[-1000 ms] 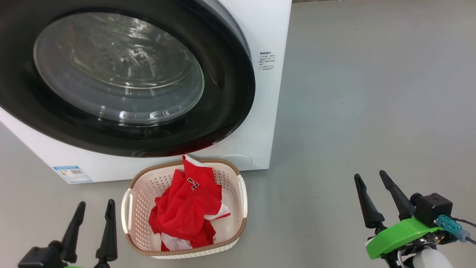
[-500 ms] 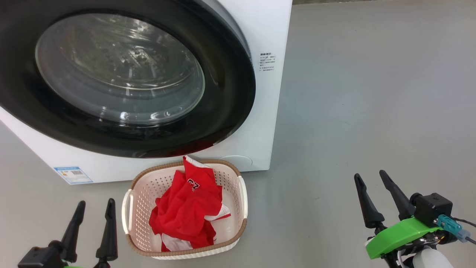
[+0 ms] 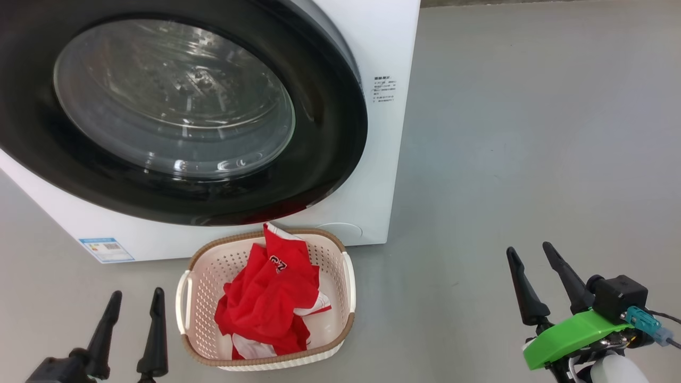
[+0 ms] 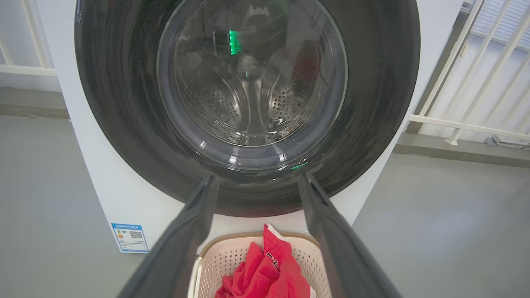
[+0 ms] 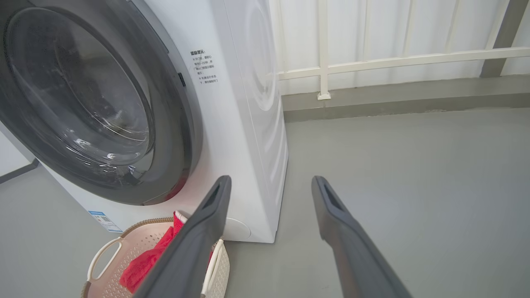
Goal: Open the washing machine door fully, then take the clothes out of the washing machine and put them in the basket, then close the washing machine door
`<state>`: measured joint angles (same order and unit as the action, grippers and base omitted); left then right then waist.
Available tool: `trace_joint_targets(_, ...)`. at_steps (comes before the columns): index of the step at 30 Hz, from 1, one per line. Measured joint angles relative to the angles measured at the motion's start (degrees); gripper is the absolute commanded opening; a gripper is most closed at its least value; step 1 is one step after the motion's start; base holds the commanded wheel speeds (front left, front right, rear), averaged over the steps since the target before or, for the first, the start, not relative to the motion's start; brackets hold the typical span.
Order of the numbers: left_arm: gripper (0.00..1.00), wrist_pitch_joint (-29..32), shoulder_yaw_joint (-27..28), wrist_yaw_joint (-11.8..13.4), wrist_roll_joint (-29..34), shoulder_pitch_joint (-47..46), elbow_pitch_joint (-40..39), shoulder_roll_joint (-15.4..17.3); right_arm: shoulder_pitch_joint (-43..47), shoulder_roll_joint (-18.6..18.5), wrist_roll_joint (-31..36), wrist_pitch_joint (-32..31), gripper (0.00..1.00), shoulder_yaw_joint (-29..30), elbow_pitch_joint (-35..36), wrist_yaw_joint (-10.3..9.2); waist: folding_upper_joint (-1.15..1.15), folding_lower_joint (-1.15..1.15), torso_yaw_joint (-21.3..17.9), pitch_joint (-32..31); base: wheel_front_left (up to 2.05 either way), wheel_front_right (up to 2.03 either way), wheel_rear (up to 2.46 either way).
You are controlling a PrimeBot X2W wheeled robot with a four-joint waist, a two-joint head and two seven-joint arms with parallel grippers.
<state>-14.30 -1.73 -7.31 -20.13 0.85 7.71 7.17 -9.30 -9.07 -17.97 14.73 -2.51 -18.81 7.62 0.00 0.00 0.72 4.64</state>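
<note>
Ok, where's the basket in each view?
Head view: basket bottom centre, under the washing machine door, red clothes inside.
Left wrist view: bottom centre, framed by the left gripper.
Right wrist view: bottom left corner, partly behind the right gripper.
Shared landmark: the blue label on the washing machine.

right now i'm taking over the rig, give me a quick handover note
Grippers: the left gripper is open and empty, held up higher than the basket. The right gripper is open and empty, over the floor.
Things: the clothes lie heaped in the basket, in front of the washing machine. The washing machine door looks shut, and the drum behind it looks empty.
Done: all three steps, by the look of it.
Left: perhaps check the latch.
</note>
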Motion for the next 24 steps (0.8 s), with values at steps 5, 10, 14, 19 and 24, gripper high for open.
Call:
trace_joint_targets(5,0.00,0.2,-0.5,0.0,-0.2,0.3,2.3,-1.0,0.5,0.6,0.0,-0.1,0.00,-0.4,-2.3,0.00,0.00,0.00,0.0,-0.1,0.00,0.00,0.00)
trace_joint_targets(10,0.00,0.2,-1.3,0.0,-0.2,1.4,6.4,-3.3,3.4,2.2,0.0,-0.1,0.00,-0.6,-6.5,0.00,0.00,0.00,0.0,-0.1,0.00,0.00,0.00)
trace_joint_targets(14,0.00,0.6,-1.6,0.0,-1.2,2.1,7.5,-4.0,4.7,2.5,-0.5,-0.6,0.00,-0.5,-7.7,0.00,0.00,0.00,0.0,-0.1,0.00,0.00,0.00)
trace_joint_targets(19,0.00,1.2,-1.5,0.0,-4.3,2.1,7.6,-4.0,4.6,2.5,-3.9,-1.3,0.00,-0.3,-7.4,0.00,0.00,0.04,0.0,-0.5,0.00,0.00,0.00)
trace_joint_targets(24,0.00,2.0,-1.4,0.0,-7.3,2.1,7.6,-4.0,4.6,2.9,-7.0,-2.1,0.00,-0.1,-7.1,0.00,0.00,0.01,0.0,-0.5,0.00,0.00,0.00)
